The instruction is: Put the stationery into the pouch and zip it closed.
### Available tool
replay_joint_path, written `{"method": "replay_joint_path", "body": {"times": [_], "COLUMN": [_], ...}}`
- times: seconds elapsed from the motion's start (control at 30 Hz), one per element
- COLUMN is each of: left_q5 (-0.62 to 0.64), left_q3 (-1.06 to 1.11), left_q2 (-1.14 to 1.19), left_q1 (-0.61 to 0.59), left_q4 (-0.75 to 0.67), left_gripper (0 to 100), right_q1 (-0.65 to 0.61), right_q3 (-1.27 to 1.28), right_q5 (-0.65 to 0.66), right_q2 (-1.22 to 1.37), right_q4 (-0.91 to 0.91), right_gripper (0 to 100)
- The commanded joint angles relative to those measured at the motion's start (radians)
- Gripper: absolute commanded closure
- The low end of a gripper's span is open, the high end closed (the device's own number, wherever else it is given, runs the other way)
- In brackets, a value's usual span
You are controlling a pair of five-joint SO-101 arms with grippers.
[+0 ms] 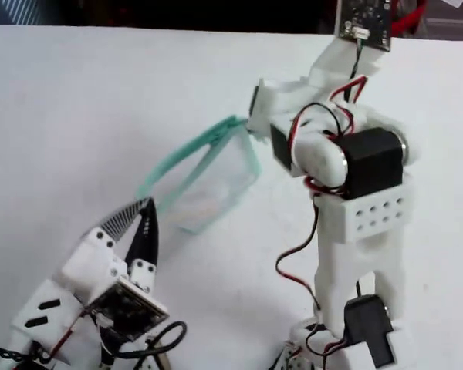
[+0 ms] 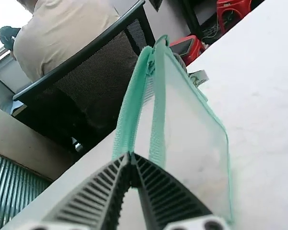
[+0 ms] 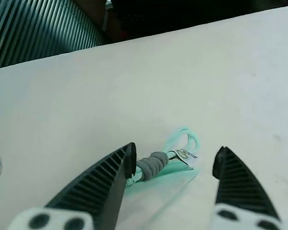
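Observation:
A clear pouch (image 1: 210, 179) with teal zipper trim lies tilted on the white table (image 1: 77, 100). My left gripper (image 1: 147, 206) is shut on the pouch's near corner; in the left wrist view its fingertips (image 2: 131, 160) pinch the teal edge, and the pouch (image 2: 192, 139) stretches away from them. My right arm (image 1: 332, 146) hangs over the pouch's far end. My right gripper (image 3: 175, 160) stands open astride the zipper pull (image 3: 152, 164), with its grey cord and small tag (image 3: 185, 154) between the fingers. What lies inside the pouch is too faint to make out.
A black mesh chair (image 2: 101, 72) stands beyond the table's far edge, with red crates (image 2: 233, 9) on the floor behind it. The right arm's base (image 1: 355, 324) stands at the table's front right. Bare table spreads to the left of the pouch.

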Motion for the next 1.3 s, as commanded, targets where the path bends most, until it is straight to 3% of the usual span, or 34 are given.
{"method": "replay_joint_path", "body": {"times": [0.0, 0.23, 0.47, 0.7, 0.87, 1.27], "left_q5": [-0.064, -0.075, -0.071, -0.071, -0.069, -0.069], "left_q3": [0.058, 0.058, 0.061, 0.061, 0.061, 0.061], "left_q2": [0.028, 0.028, 0.028, 0.028, 0.028, 0.028], "left_q1": [-0.03, -0.053, -0.051, -0.05, -0.05, -0.031], "left_q4": [0.11, 0.106, 0.077, 0.072, 0.072, 0.068], "left_gripper": [98, 98, 98, 98, 98, 98], "right_q1": [-0.035, -0.105, -0.097, -0.097, -0.097, -0.101], "right_q3": [-0.031, -0.034, -0.038, -0.055, -0.057, -0.146], "right_q5": [-0.005, -0.046, -0.175, -0.176, -0.267, -0.272], "right_q2": [0.012, 0.127, 0.177, 0.191, 0.26, 0.289], "right_q4": [-0.054, -0.082, -0.143, -0.143, -0.11, 0.005], "right_gripper": [73.4, 73.5, 73.4, 73.6, 73.6, 73.7]}}
